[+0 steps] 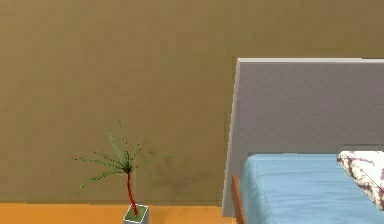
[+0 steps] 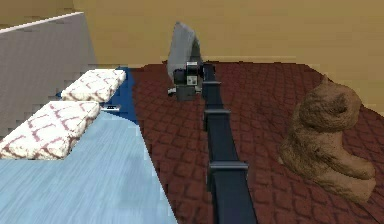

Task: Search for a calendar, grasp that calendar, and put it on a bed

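A bed with a light blue cover (image 2: 90, 170) and a grey headboard (image 2: 40, 55) lies at the arm side view's left. Beside the blue runs a dark red patterned rug (image 2: 260, 100). My arm (image 2: 222, 150) reaches out over this red rug. At its far end is the gripper (image 2: 181, 88), and a grey, tent-shaped thing (image 2: 184, 45) stands right at it. I cannot tell whether the gripper holds anything. In the forward view the same bed (image 1: 290, 185) and headboard (image 1: 310, 105) are at the right.
Two patterned pillows (image 2: 95, 85) (image 2: 50, 130) lie by the headboard, and one pillow (image 1: 365, 175) is in the forward view. A brown teddy bear (image 2: 325, 135) sits on the red rug, right of the arm. A small potted plant (image 1: 125, 170) stands by the tan wall on orange floor.
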Available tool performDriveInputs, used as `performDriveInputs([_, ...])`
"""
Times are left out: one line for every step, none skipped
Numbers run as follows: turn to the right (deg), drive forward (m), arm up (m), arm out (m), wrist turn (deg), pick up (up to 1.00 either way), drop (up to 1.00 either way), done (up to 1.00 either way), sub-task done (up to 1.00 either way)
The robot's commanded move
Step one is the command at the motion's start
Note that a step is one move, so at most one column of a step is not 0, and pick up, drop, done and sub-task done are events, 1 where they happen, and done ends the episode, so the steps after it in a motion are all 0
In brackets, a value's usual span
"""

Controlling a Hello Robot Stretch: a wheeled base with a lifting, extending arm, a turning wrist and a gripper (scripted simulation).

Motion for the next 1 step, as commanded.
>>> performDriveInputs([0.0, 0.00, -0.32, 0.00, 0.0, 0.00, 0.00, 0.00, 0.00])
